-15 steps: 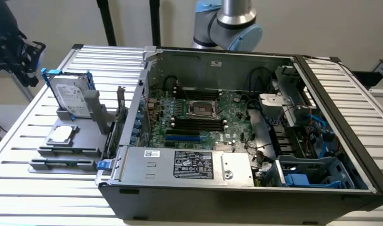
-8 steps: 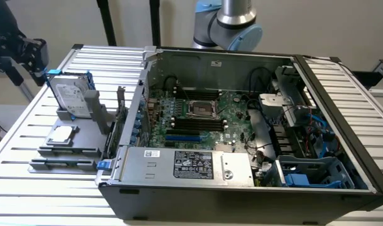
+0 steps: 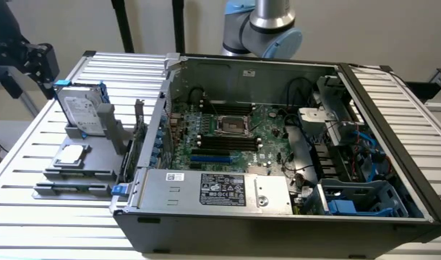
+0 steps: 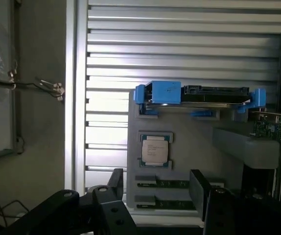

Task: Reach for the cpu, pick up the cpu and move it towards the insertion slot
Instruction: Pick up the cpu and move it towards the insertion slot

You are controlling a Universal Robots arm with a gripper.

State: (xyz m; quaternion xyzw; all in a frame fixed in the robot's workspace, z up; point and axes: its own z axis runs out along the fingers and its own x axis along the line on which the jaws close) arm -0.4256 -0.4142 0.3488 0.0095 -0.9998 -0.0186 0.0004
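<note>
Hovering over the grey fixture [image 4: 189, 147], the gripper [image 4: 156, 186] had its two dark fingers [image 4: 115, 183] spread apart, clear of every part beneath them and pinching none. The cpu [image 4: 154, 149] lay flat, silvery face up, in a pocket of that fixture, between the hard drive [image 4: 199, 95] standing on edge in its blue bracket and two memory sticks [image 4: 170, 184] lying in parallel grooves. Seen from the wrist, the fingertips stood to either side of those sticks. In the exterior view the fixture sat on the slatted metal table [image 3: 25, 157], just beside the open computer case [image 3: 278, 225] on the exterior view's left, with the cpu [image 3: 70, 154] resting on it outside the case. The insertion slot [image 3: 231, 125], a square socket with a shiny frame and dark centre, sat on the green motherboard [image 3: 272, 120] inside the case, beside the long black memory slots [image 3: 224, 143]. It was well apart from the cpu, with the case wall between them. A silver power supply [image 3: 213, 189] with a printed label lay along the case's near side, and the robot arm [image 3: 270, 24] rose behind the case's far wall.
</note>
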